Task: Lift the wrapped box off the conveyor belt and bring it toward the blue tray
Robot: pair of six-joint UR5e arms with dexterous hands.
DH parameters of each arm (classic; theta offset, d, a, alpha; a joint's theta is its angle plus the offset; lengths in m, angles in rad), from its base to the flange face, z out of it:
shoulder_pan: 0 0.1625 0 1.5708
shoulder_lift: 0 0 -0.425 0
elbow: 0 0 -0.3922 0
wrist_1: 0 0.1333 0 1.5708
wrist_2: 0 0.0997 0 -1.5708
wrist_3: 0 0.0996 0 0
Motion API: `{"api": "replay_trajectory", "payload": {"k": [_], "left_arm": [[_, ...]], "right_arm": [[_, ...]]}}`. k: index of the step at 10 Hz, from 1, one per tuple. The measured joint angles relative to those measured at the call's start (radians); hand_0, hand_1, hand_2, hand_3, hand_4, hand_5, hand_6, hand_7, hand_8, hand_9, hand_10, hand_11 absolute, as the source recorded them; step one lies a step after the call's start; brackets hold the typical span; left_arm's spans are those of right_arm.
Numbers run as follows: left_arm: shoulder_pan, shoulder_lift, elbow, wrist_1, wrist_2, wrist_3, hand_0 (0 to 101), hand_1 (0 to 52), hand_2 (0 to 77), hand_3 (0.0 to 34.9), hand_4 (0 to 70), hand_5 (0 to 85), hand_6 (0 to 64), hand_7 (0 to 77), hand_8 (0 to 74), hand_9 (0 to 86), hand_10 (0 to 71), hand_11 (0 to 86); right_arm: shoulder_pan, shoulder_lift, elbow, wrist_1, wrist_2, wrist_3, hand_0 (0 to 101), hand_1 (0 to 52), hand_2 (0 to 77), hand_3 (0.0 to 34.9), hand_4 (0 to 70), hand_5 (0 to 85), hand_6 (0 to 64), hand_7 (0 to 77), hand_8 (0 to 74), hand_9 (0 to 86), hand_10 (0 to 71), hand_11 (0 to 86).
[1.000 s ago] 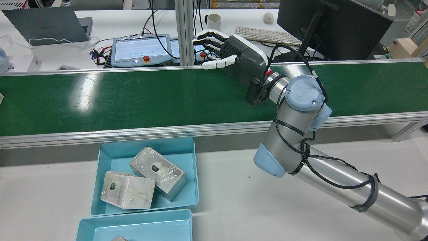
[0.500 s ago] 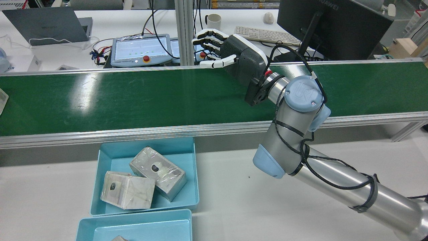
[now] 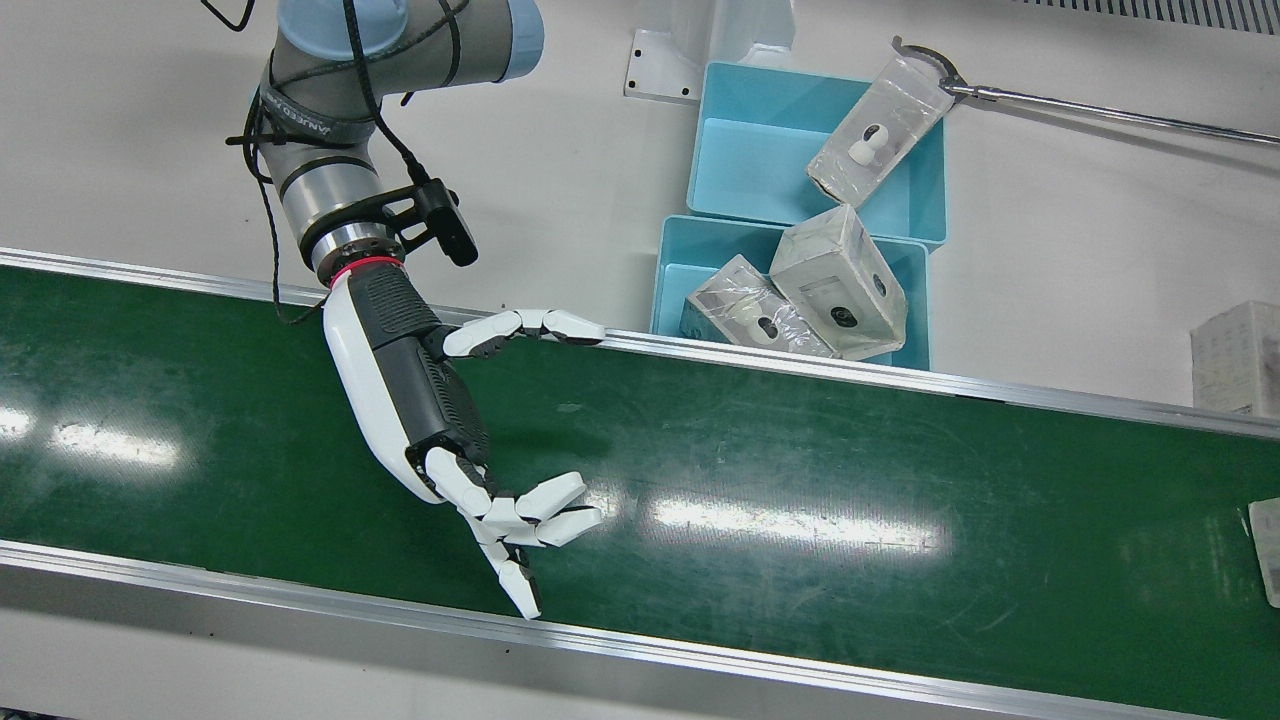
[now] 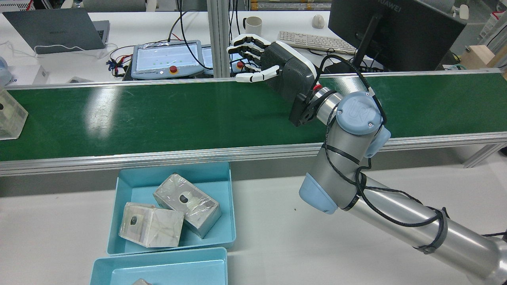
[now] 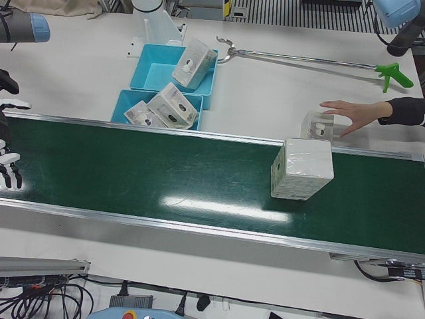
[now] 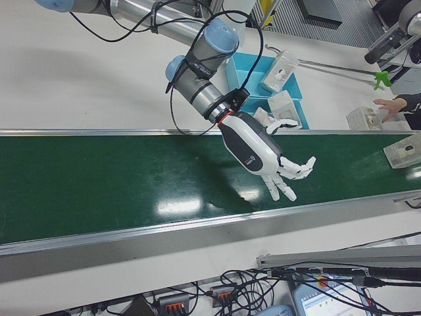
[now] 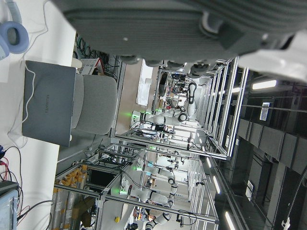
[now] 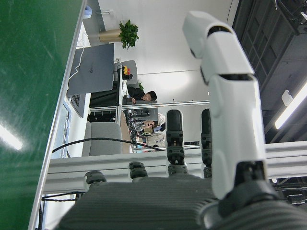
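Note:
A wrapped box (image 4: pixel 10 114) rides the green conveyor belt (image 4: pixel 178 114) at the far left edge of the rear view. It stands out plainly in the left-front view as a wrapped box (image 5: pixel 302 168). My right hand (image 4: pixel 273 67) hovers open above the belt's far side, fingers spread, well to the right of the box. From the front, the right hand (image 3: pixel 440 420) holds nothing. The blue tray (image 4: pixel 130 186) sits just below the belt's near rail with two wrapped boxes in it. The left hand is outside the rear view.
A second blue tray (image 4: pixel 119 273) lies nearer me. A grabber tool (image 5: pixel 305 60) lies beside a wrapped box (image 5: pixel 192 63) in it. A person's hand (image 5: pixel 352 113) rests by a small box (image 5: pixel 317 126) beside the belt. Monitor, keyboard and laptop stand beyond the belt.
The wrapped box has come into the rear view at the left edge, travelling right along the belt. My right hand has shifted only slightly and stays open.

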Motion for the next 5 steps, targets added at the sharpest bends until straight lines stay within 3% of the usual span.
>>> {"api": "replay_trajectory", "payload": {"k": [3, 5], "left_arm": [[0.000, 0.000, 0.000, 0.000, 0.000, 0.000, 0, 0.0, 1.1, 0.0, 0.0, 1.1, 0.0, 0.0, 0.0, 0.0, 0.5, 0.0], [0.000, 0.000, 0.000, 0.000, 0.000, 0.000, 0, 0.0, 0.5, 0.0, 0.0, 1.1, 0.0, 0.5, 0.0, 0.0, 0.5, 0.0]], "right_arm": [[-0.001, -0.005, 0.000, 0.000, 0.000, -0.002, 49, 15.8, 21.8, 23.6, 14.2, 38.2, 7.1, 31.1, 1.1, 8.2, 0.0, 1.6], [0.000, -0.005, 0.001, 0.000, 0.000, -0.003, 50, 20.7, 23.5, 23.3, 14.2, 38.2, 7.6, 30.0, 1.1, 8.2, 0.0, 1.6]]}}
